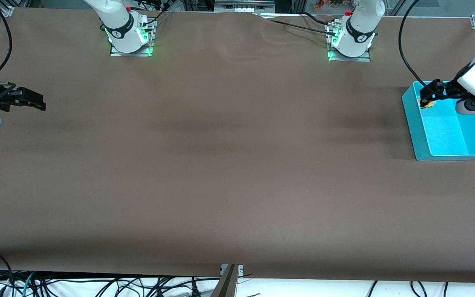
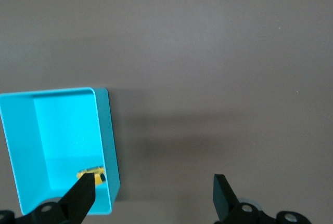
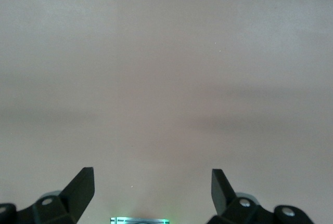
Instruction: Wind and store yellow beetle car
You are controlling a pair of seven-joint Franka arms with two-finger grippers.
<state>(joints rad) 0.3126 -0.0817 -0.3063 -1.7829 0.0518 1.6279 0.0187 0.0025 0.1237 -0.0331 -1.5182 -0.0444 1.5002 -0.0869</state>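
Observation:
The yellow beetle car (image 1: 427,104) lies inside the teal bin (image 1: 456,136), at the bin's end farther from the front camera. In the left wrist view the car (image 2: 92,173) rests on the bin's floor against a wall (image 2: 107,135), partly hidden by one finger (image 2: 80,195). My left gripper (image 1: 429,95) hangs over that end of the bin, open and empty (image 2: 152,180). My right gripper (image 1: 39,104) waits over bare table at the right arm's end, open and empty (image 3: 152,174).
The teal bin stands at the left arm's end of the brown table (image 1: 237,165). Both arm bases (image 1: 130,37) (image 1: 351,41) stand along the edge farthest from the front camera. Cables (image 1: 97,286) hang below the near edge.

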